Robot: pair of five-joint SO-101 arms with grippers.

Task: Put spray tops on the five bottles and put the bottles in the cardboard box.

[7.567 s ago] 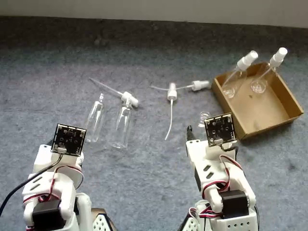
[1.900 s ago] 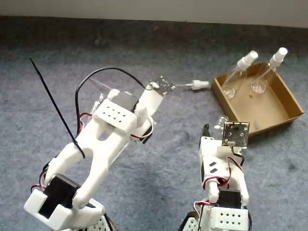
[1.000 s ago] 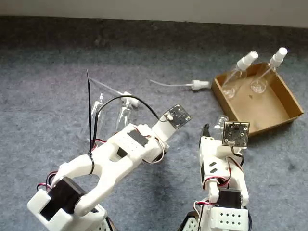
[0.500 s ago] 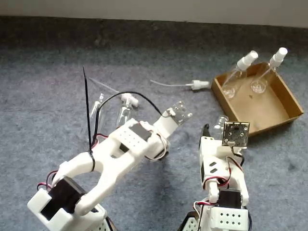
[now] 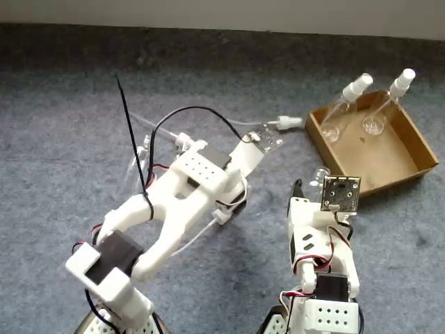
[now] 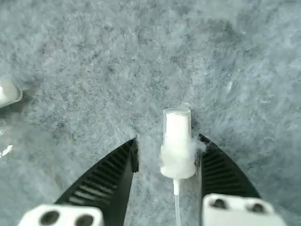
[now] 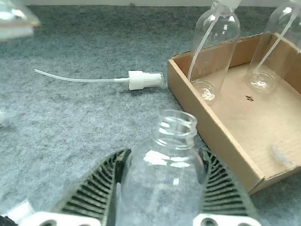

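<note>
Two capped bottles (image 5: pixel 351 97) already stand in the cardboard box (image 5: pixel 410 149), leaning on its far wall, so two of the five look finished. A third is in progress. The right claw (image 7: pixel 164 160) is closed round an uncapped bottle (image 7: pixel 171 127) and holds it upright with the mouth free. The left claw (image 6: pixel 166 141) is open round a spray top (image 6: pixel 177 141) lying nozzle outward, with its thin tube trailing back under the arm. The top sits against one jaw, and a slit of grey shows by the other tip, so the jaws have still to close on it. What remains, as I judge it, is to thread that tube into the open neck, seat the top and box the bottle, then do the same for the rest. Another loose top (image 7: pixel 141 80) lies on the desk (image 5: pixel 69 83) ahead of the right claw, just short of the box corner. A lying bottle (image 5: pixel 142 152) and another top (image 5: pixel 182 140) peep out behind the left arm, and I cannot make out the fifth bottle there. As for room, the box's near wall is close beside the right claw. The left arm reaches across the desk ahead of it, with open desk between the two claws for the meeting. The trailing tube is the part likely to snag.
</note>
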